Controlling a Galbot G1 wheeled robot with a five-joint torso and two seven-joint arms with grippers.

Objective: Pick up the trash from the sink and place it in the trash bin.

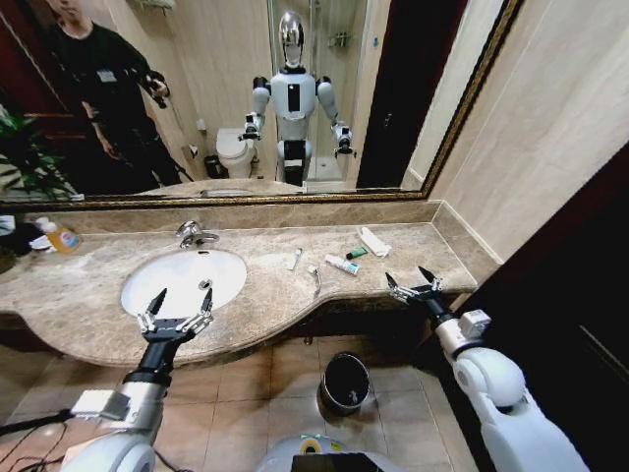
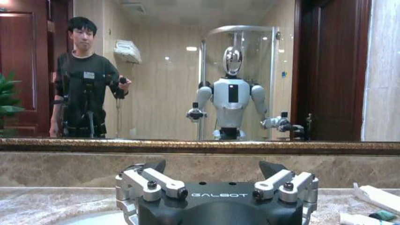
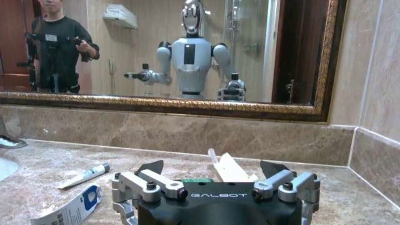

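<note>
The white oval sink [image 1: 147, 285] has nothing in its bowl. The trash lies on the marble counter to its right: a small white tube [image 1: 295, 259], a white toothbrush [image 1: 314, 278], a white-and-green tube [image 1: 341, 264], a tiny green packet [image 1: 356, 253] and a folded white wrapper [image 1: 373, 241]. My left gripper [image 1: 177, 307] hangs open over the sink's near rim. Open as well, my right gripper [image 1: 413, 285] is at the counter's front edge, just short of the wrapper [image 3: 228, 168] and the tubes [image 3: 84, 176]. The black trash bin [image 1: 345, 382] stands on the floor under the counter.
A chrome tap [image 1: 194, 234] stands behind the sink. A clear bottle with an orange label [image 1: 61, 236] sits at the counter's far left. A large mirror [image 1: 295, 98] runs along the back wall, and a tiled side wall [image 1: 550, 147] closes the right end.
</note>
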